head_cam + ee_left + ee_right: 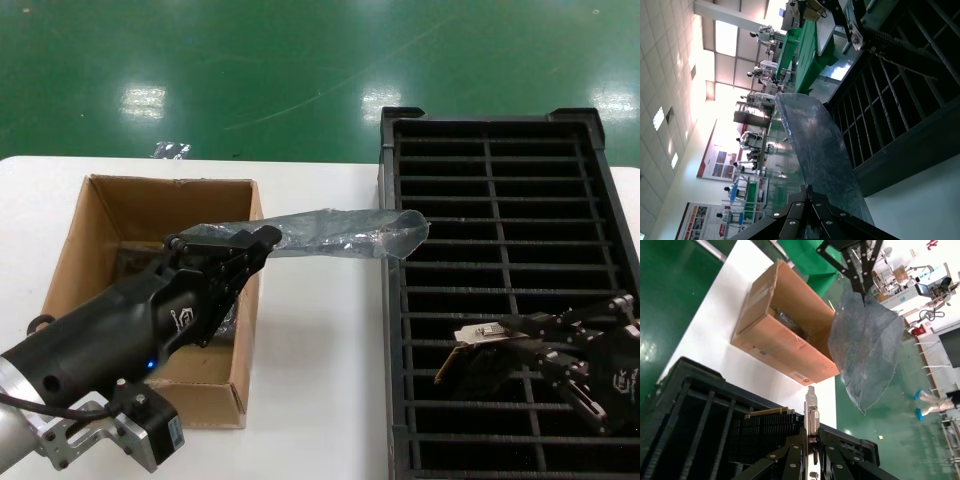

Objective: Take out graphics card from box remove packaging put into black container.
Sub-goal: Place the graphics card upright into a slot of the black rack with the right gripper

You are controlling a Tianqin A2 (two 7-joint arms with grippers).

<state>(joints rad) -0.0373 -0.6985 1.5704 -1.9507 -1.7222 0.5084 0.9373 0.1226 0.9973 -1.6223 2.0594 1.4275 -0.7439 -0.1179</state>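
My left gripper (258,240) is above the right wall of the brown cardboard box (110,215), shut on one end of the grey, crinkly packaging (340,232). The bag hangs out sideways, and its far end reaches the black container (500,200). In the left wrist view the packaging (815,145) stretches away from the pinched fingertips (807,190). My right gripper (525,338) is over the container's near slots, shut on the graphics card (478,358). In the right wrist view the card's silver bracket (811,410) stands between the fingers of the right gripper (812,435). The box (785,325) and the bag (865,355) lie beyond it.
The box and the container stand on a white table (320,350), with a strip of table between them. Something dark lies in the bottom of the box (135,262). A green floor (250,70) lies beyond the table's far edge.
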